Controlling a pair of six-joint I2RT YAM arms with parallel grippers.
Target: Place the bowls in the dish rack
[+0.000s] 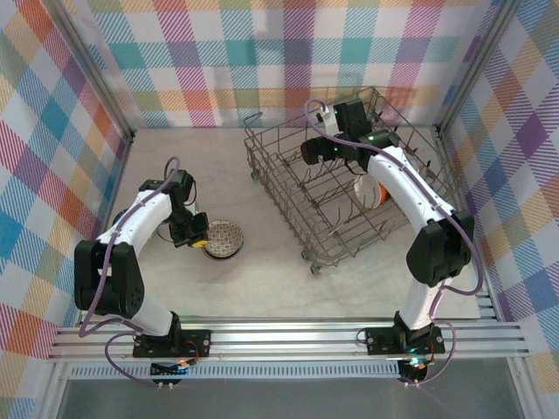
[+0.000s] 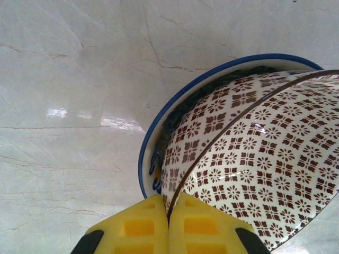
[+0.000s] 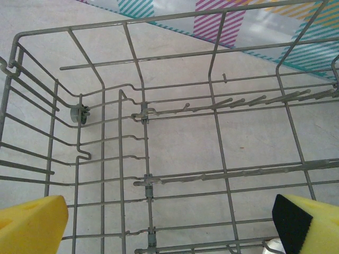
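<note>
My left gripper (image 2: 169,209) is shut on the rim of a white bowl with a dark red floral pattern (image 2: 254,174), one yellow pad inside it and one outside. This bowl is tilted and rests in a blue-rimmed bowl (image 2: 153,132) on the table. From above, the left gripper (image 1: 197,236) is at the left edge of the bowl stack (image 1: 227,237). The right gripper (image 1: 316,150) hangs open over the far part of the dish rack (image 1: 278,179). Between its spread yellow fingers (image 3: 32,225) lie only rack wires (image 3: 144,111). An orange bowl (image 1: 373,195) stands in the rack, partly hidden by the right arm.
The rack takes up the right half of the marble tabletop (image 1: 262,271). Checked walls close in the left, back and right sides. The arm bases sit on an aluminium rail (image 1: 288,336) at the near edge.
</note>
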